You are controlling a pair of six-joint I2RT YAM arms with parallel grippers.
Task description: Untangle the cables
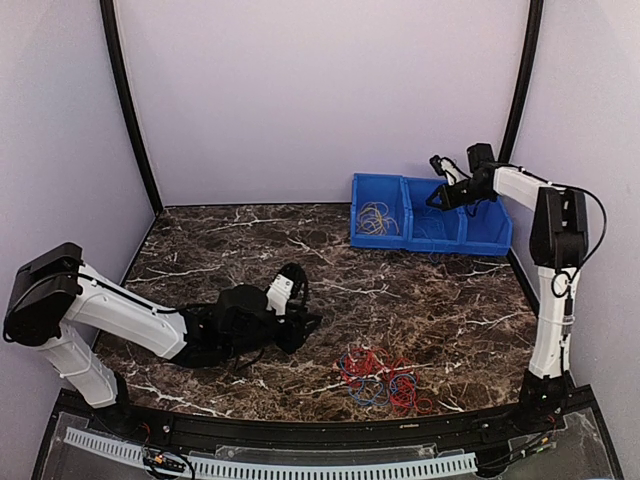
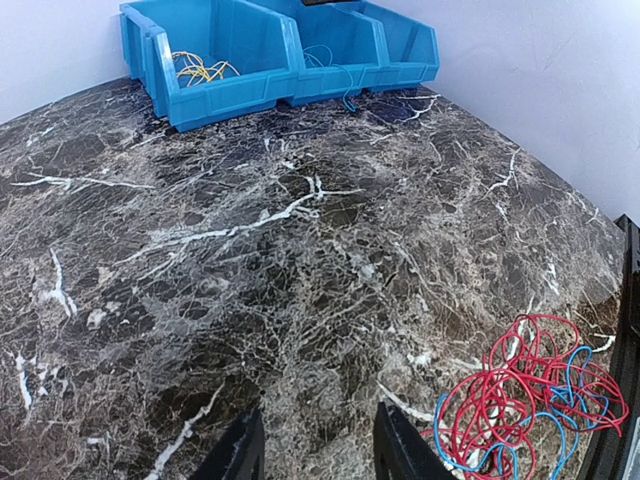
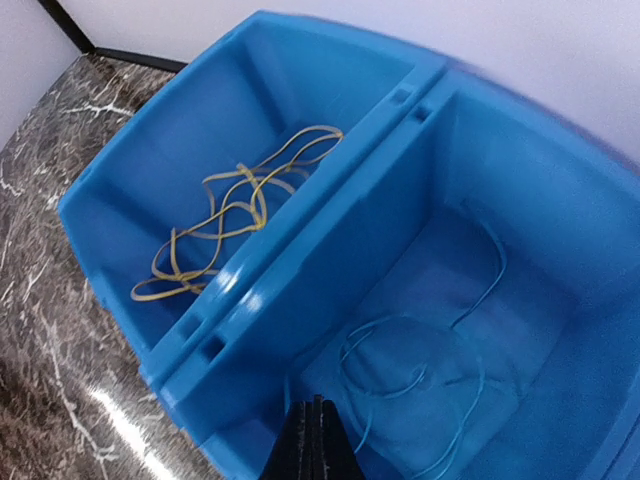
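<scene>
I am holding my left arm above the table (image 1: pixel 230 240), with the left end effector (image 1: pixel 305 322) hovering near the table's middle and pointing toward the far right corner. In the left wrist view its two fingers (image 2: pixel 240 452) are standing apart with only bare marble showing between them, so the left end effector (image 2: pixel 315 455) is open and gripping nothing.

The tangle (image 1: pixel 385 378) of red and blue cables is lying on the table near the near edge, to the right of the left end effector and apart from it. In the left wrist view the tangle (image 2: pixel 530 400) is sitting just right of the right-hand finger, and whether the two are touching cannot be told.

Three blue bins (image 1: pixel 432 243) are standing side by side in the far right corner of the table. I am holding my right end effector (image 1: pixel 432 202) above them, over the middle bin (image 3: pixel 520 200). Its fingers are pressed together with nothing visible between them, so the right end effector (image 3: pixel 315 440) is closed and empty.

Yellow cables (image 3: pixel 230 215) are lying loose in the left bin (image 3: pixel 130 170), also visible from above (image 1: pixel 376 218). Thin blue cables (image 3: pixel 430 370) are lying on the floor of the middle bin. In the left wrist view one blue strand (image 2: pixel 345 95) is hanging over that bin's front wall toward the table (image 2: pixel 300 250).
</scene>
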